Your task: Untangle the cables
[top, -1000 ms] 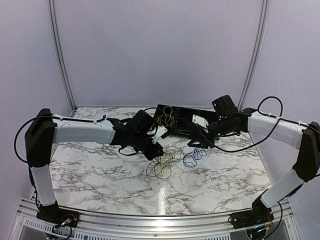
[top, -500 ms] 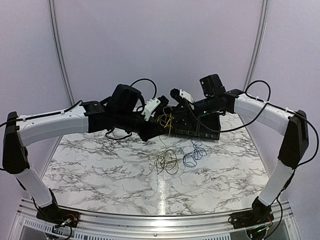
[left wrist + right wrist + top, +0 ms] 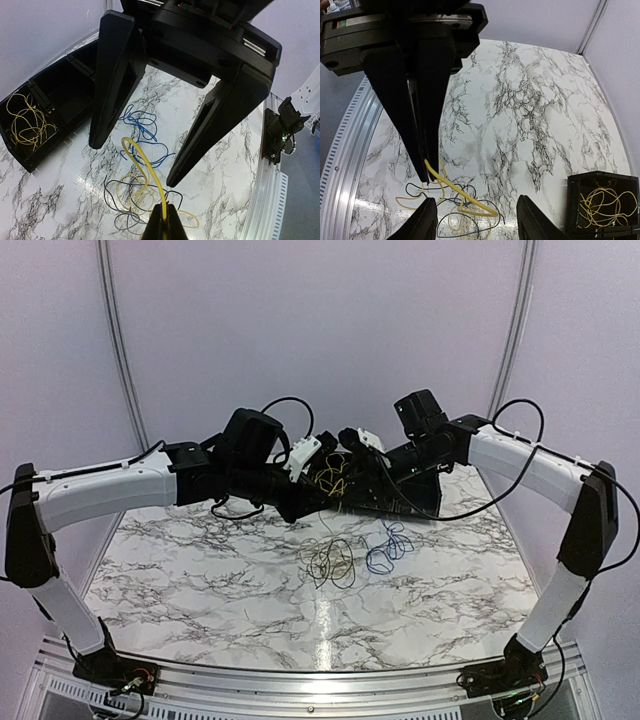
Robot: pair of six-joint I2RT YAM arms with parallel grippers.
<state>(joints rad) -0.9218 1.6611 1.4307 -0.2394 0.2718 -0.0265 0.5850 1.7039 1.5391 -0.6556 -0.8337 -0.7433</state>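
Observation:
My left gripper (image 3: 164,216) is shut on a yellow cable (image 3: 148,171) and holds one loop of it up above the table. The rest of the yellow cable lies tangled with a black cable (image 3: 111,201) on the marble table (image 3: 200,580); the tangle shows in the top view (image 3: 330,562). A blue cable (image 3: 142,125) lies just to the right, apart from the tangle, also in the top view (image 3: 388,546). My right gripper (image 3: 476,202) is open, its fingers on either side of the lifted yellow loop (image 3: 460,194), facing the left gripper (image 3: 422,160).
A black compartment bin (image 3: 410,498) stands at the back of the table. One compartment holds more yellow wires (image 3: 25,125), also in the right wrist view (image 3: 602,202). The metal rail (image 3: 320,680) runs along the near edge.
Both arms rose from the table over the last second, the left one lifting the yellow loop. In the last half second the right gripper moved slightly closer to the left one.

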